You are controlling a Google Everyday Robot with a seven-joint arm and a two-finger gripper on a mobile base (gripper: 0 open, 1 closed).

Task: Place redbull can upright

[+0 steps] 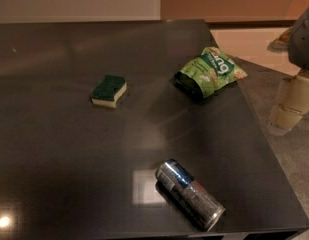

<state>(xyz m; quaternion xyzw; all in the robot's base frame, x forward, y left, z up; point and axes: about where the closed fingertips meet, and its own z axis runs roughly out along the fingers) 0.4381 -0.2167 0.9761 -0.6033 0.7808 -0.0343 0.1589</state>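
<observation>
The redbull can lies on its side on the dark table, near the front right corner. Its silver and blue body points diagonally, with one shiny end toward the table's middle and the other toward the front right edge. My gripper hangs at the right edge of the view, beyond the table's right side and well above and to the right of the can. It holds nothing that I can see.
A green and yellow sponge lies left of the table's middle. A green snack bag lies at the back right. The table's right edge runs diagonally past the bag, with grey floor beyond it.
</observation>
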